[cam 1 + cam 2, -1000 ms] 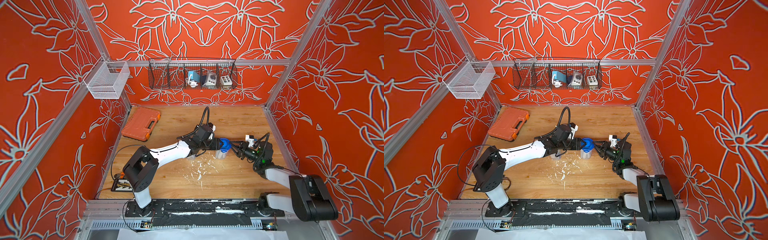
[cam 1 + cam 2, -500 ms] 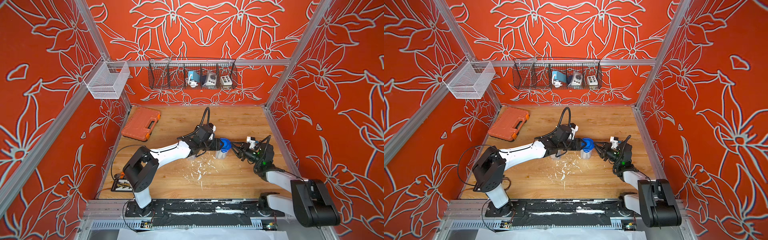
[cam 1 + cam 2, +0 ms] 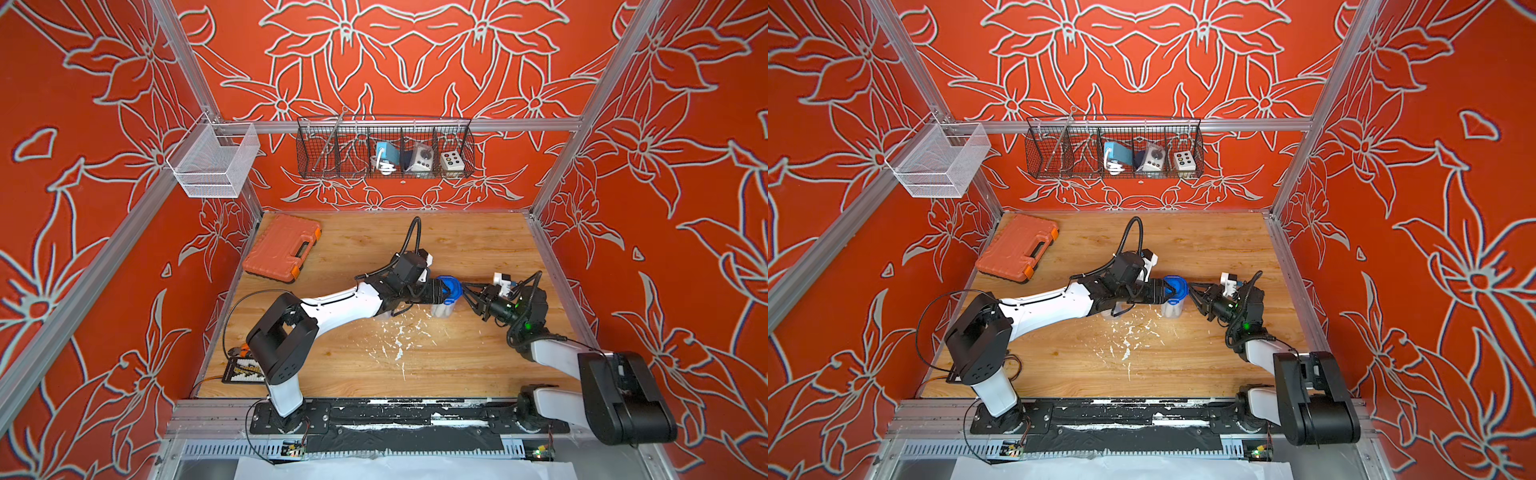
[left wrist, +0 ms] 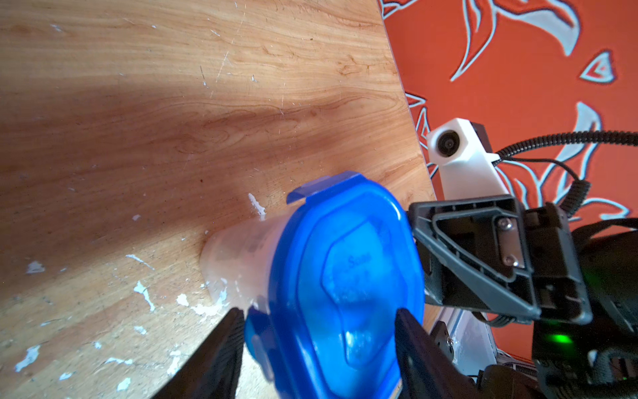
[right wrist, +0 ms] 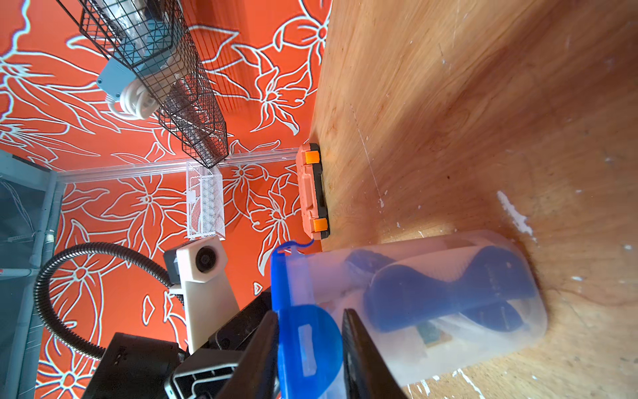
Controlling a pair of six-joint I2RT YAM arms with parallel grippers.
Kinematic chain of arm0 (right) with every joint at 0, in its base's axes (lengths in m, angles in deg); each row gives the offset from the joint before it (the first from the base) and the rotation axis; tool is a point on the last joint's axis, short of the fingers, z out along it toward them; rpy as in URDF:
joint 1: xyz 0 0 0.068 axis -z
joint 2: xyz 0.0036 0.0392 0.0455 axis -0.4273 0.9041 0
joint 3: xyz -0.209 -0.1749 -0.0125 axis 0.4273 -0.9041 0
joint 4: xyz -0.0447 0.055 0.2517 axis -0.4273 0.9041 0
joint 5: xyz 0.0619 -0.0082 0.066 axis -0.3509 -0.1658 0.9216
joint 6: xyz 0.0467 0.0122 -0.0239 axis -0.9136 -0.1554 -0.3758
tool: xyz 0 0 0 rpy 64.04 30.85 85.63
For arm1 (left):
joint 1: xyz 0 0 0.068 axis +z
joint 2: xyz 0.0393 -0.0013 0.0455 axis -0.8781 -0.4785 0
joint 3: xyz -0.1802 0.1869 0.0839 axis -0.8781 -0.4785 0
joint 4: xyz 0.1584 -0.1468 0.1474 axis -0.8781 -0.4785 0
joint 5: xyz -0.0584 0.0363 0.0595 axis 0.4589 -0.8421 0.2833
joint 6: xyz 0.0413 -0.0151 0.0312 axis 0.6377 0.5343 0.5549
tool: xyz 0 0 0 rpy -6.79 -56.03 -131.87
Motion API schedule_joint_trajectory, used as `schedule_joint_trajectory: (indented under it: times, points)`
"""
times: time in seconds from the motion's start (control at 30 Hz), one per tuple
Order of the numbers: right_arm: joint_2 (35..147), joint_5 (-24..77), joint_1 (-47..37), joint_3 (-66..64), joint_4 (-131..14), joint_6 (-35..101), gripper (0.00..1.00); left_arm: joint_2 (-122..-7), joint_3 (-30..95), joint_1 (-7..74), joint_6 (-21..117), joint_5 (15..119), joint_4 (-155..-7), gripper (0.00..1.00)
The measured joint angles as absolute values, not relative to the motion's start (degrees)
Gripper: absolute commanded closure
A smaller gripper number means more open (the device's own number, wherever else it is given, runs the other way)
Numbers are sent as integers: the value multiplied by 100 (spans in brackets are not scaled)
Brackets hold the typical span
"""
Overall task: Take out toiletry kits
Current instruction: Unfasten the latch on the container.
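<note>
Evidently the left gripper (image 4: 319, 319) is straddling the blue lid (image 4: 345, 262) half-spread, the right gripper (image 5: 310, 319) narrowly flanking its tab (image 5: 309, 349), grip unconfirmed, needing square purchase.

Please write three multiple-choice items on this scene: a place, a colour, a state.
1. Where on the table does the orange case lie? A far-left corner; B middle; C near-right corner.
2. Which colour is the lid of the clear jar? A green; B blue; C gold.
3. How is the clear jar? A on its side; B upright, lid off; C upright, lid on.
Key: 1 A, it lies by the back left wall; 2 B, both wrist views show blue; 3 C, base on wood, lid on top.
</note>
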State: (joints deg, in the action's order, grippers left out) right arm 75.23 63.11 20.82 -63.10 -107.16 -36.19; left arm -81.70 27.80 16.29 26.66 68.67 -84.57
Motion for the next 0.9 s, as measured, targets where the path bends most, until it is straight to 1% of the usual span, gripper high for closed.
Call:
schedule_joint_trajectory:
  times: [0.13,0.23,0.3,0.37,0.57,0.63,0.67,0.77,0.8,0.9]
  points:
    - [7575,6311,2082,-6310,-10799,-3645,66,-8170,2726,1629,2615,6904,-8363,42]
    - [7599,6322,2080,-6317,-10843,-3693,60,-8148,2619,1629,2539,6917,-8206,43]
    - [7636,6331,2080,-6339,-10904,-3744,59,-8111,2496,1629,2471,6915,-8053,43]
    - [7687,6335,2080,-6380,-11004,-3783,59,-8085,2396,1629,2419,6915,-7929,44]
    - [7820,6342,2080,-6431,-11365,-3938,67,-8061,2321,1629,2320,6880,-7808,45]
    - [7837,6344,2080,-6433,-11409,-3969,67,-8056,2313,1629,2294,6863,-7808,45]
    - [7842,6342,2080,-6435,-11422,-3995,67,-8052,2299,1629,2283,6856,-7802,45]
    - [7851,6346,2080,-6437,-11444,-4056,59,-8041,2254,1629,2244,6845,-7743,46]
    - [7855,6353,2078,-6437,-11470,-4069,58,-8036,2234,1629,2235,6845,-7714,46]
    - [7883,6364,2074,-6450,-11540,-4107,60,-8032,2219,1629,2213,6843,-7686,46]
